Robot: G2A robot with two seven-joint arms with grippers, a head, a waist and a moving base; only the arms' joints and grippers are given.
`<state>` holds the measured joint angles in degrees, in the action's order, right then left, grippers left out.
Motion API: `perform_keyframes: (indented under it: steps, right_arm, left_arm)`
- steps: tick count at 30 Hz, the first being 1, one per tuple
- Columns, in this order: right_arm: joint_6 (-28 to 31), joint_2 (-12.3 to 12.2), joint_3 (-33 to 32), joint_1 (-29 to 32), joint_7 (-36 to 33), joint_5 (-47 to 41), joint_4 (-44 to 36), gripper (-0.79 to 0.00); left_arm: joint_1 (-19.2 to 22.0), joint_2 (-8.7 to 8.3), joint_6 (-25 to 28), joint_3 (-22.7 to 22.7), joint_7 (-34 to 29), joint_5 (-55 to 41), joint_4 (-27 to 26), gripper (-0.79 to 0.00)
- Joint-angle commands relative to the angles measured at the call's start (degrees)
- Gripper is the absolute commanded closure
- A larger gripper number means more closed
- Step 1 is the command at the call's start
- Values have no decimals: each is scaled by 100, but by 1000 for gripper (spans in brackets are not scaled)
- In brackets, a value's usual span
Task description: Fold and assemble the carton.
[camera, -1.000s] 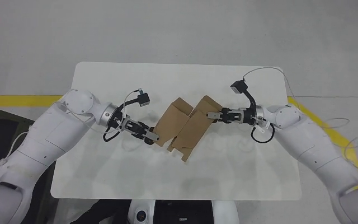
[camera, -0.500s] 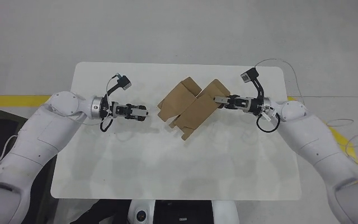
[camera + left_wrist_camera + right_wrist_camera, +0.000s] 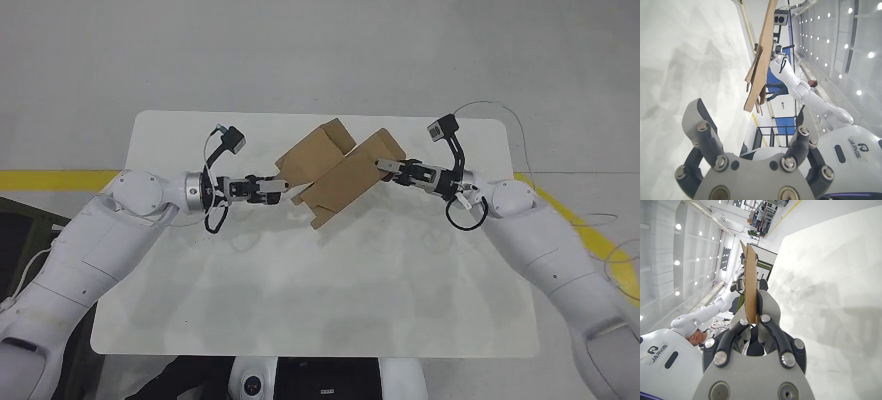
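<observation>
- Right gripper (image 3: 753, 308) — fingers closed narrow, pinching the carton (image 3: 750, 275) by one edge.
- Left gripper (image 3: 749, 108) — fingers spread wide, holding nothing; the carton's near end lies just ahead of them.
- The top view shows the flattened carton's broad face, over the far middle of the table (image 3: 300, 300); both wrist views show it edge-on.
- Its long axis runs diagonally between the grippers, with the right end farther from the robot.
</observation>
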<state>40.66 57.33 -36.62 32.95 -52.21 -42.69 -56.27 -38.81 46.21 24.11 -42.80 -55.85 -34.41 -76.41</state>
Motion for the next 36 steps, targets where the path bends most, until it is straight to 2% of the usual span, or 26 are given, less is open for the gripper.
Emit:
perform_keyframes:
  steps: [1,12,30,36]
  right_arm:
    - [-43,3,-47,12,20,115,-4,0]
    - [-266,22,-354,195,507,780,-185,0]
    - [-543,53,-785,529,760,1443,-481,0]
    - [-599,78,-902,608,792,1569,-580,0]
  left_arm:
    - [-15,15,-31,-33,15,19,-47,-785]
    - [-187,97,-129,-297,117,-196,-108,-785]
    - [-242,220,-196,-772,-42,-425,-160,-785]
    - [-245,297,-187,-802,40,-378,-133,-785]
